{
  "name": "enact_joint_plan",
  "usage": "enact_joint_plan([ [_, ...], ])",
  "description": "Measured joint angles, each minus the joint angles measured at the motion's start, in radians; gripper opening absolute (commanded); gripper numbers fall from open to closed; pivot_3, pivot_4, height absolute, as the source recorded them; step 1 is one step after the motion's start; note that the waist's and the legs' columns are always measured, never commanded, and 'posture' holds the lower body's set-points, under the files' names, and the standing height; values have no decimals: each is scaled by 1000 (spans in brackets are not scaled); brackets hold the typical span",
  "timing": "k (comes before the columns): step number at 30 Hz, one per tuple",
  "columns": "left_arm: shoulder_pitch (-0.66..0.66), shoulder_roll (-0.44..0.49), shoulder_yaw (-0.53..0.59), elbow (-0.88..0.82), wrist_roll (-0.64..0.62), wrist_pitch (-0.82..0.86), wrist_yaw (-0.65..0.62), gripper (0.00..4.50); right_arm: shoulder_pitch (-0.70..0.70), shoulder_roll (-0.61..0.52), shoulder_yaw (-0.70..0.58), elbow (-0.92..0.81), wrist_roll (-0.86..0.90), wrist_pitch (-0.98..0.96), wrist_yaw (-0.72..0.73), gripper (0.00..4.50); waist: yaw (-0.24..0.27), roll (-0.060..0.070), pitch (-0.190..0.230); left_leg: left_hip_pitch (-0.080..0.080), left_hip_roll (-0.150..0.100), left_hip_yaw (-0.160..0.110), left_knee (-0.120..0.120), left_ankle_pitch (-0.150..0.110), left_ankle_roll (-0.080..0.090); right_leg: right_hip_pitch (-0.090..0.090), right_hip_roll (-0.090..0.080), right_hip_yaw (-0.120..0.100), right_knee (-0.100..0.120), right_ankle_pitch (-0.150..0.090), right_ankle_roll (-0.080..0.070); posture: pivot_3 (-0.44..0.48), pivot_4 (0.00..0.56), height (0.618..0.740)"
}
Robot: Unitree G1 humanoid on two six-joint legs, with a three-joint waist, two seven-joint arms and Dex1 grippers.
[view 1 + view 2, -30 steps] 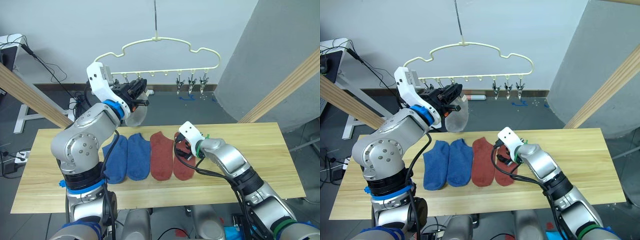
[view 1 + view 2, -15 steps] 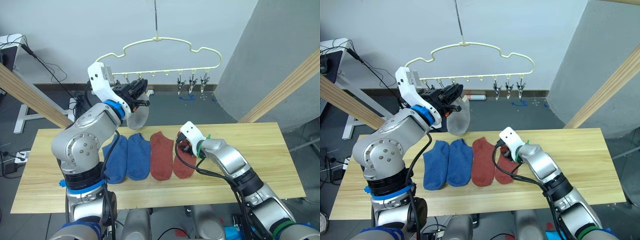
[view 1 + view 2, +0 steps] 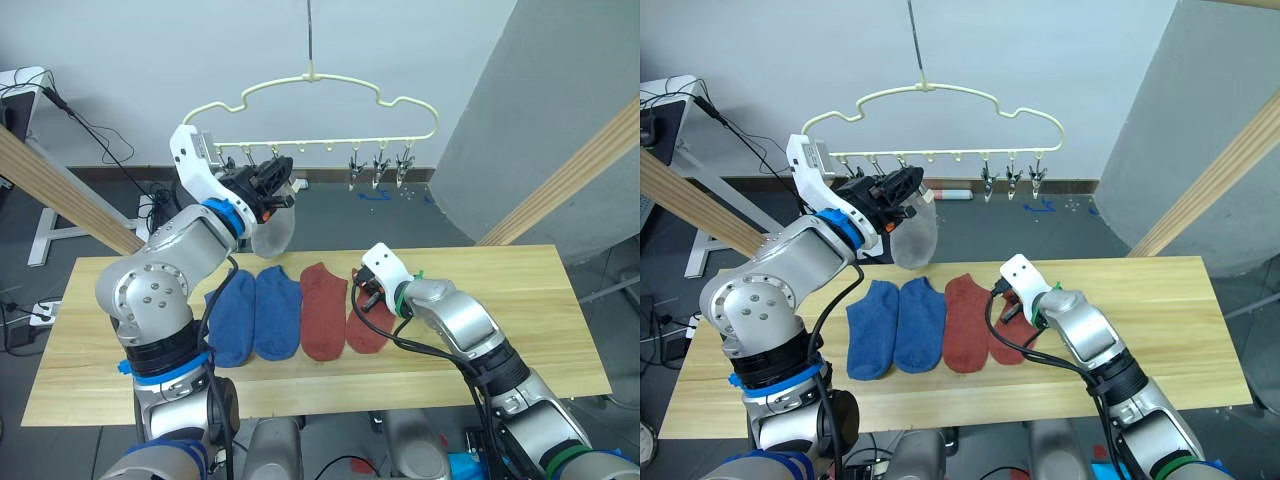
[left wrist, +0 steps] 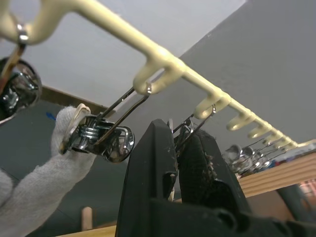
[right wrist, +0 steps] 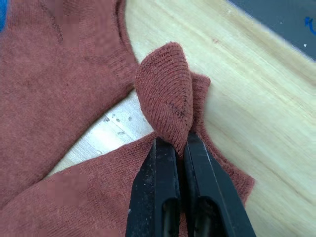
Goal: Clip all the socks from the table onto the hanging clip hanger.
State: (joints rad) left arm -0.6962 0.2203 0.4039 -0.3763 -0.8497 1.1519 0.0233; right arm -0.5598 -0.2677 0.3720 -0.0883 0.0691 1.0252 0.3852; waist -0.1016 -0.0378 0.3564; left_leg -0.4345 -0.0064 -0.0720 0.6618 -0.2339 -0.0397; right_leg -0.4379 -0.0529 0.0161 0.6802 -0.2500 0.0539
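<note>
Four socks lie side by side on the table point(image 3: 520, 300), while a light grey sock point(image 3: 272, 228) hangs from the clip hanger point(image 3: 320, 100) above the table's far left part. At the left of the row are the two blue socks point(image 3: 252, 315), touching each other. The left gripper point(image 3: 278, 183) is raised to the hanger's row of clips, just above the hanging grey sock; in the left wrist view its black fingers point(image 4: 153, 168) stand close together around a small metal clip point(image 4: 178, 134), next to the clip point(image 4: 101, 138) that bites the grey sock's cuff. To the right of the blue pair lies one rust-red sock point(image 3: 322, 312) flat on the wood. Beside it lies the second rust-red sock point(image 3: 366, 325), and the right gripper point(image 5: 177, 148) is down on its far end, jaws pinched tight on a raised fold of the cuff, as the right wrist view shows. Further right along the hanger, three metal clips point(image 3: 380, 165) hang free. The right part of the table is bare wood.
</note>
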Motion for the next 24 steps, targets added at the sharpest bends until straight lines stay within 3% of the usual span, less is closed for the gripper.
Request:
enact_joint_plan([
  [8, -16, 26, 5, 33, -33, 14, 12, 208, -157, 134, -145, -194, 55, 163, -46, 51, -6, 0, 0, 0, 0, 0, -1, 0, 0, -1, 0, 0, 0, 0, 0, -191, 364, 740],
  [24, -13, 21, -25, 33, -28, -28, 35, 208, -250, 260, -135, -136, 86, 165, -80, 51, -7, 0, 0, -1, 0, -2, -2, 0, 0, -3, -1, 1, 0, 0, 0, -159, 345, 740],
])
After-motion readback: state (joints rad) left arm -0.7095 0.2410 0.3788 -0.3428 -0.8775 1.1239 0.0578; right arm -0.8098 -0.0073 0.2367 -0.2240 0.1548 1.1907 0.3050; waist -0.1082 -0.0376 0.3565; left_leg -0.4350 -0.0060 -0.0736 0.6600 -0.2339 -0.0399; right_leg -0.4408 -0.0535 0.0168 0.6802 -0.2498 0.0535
